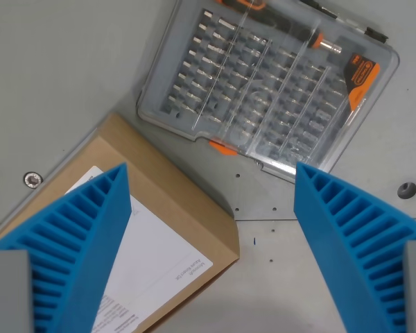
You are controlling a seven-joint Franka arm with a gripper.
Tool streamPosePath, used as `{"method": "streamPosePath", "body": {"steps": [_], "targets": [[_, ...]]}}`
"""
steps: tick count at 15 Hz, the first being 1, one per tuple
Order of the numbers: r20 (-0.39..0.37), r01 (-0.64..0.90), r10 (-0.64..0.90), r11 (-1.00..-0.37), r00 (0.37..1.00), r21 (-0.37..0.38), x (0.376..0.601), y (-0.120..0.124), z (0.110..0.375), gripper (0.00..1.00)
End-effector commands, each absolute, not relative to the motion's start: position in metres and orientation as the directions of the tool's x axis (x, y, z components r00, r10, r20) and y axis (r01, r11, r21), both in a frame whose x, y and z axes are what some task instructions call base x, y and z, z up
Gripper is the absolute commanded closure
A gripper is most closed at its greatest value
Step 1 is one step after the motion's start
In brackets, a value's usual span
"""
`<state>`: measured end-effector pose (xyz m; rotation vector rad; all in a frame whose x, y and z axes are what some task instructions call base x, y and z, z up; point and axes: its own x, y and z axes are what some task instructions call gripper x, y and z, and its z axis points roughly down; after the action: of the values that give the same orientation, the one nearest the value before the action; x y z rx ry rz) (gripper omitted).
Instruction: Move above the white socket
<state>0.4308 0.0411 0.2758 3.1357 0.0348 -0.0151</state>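
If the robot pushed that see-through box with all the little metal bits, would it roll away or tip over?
Probably neither. The clear plastic case lies flat and wide on the table, so it would likely slide. Its smooth lid looks slippery. It seems packed with metal bits, so it is probably heavy for its size. The open gripper is not touching it.

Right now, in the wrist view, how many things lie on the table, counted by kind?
Clear plastic bit case: 1
Brown cardboard box with white label: 1
White socket: 0 visible
Total: 2
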Motion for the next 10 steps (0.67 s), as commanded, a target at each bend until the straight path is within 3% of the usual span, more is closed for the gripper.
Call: {"method": "streamPosePath", "body": {"steps": [1,10], "targets": [[-0.005,0.022,0.022,-1.000,1.000,0.005,0.4310,0.0411,0.2778,0.00],[0.000,0.056,0.056,-0.998,0.998,0.006,0.4367,0.0386,0.2744,0.00]]}}
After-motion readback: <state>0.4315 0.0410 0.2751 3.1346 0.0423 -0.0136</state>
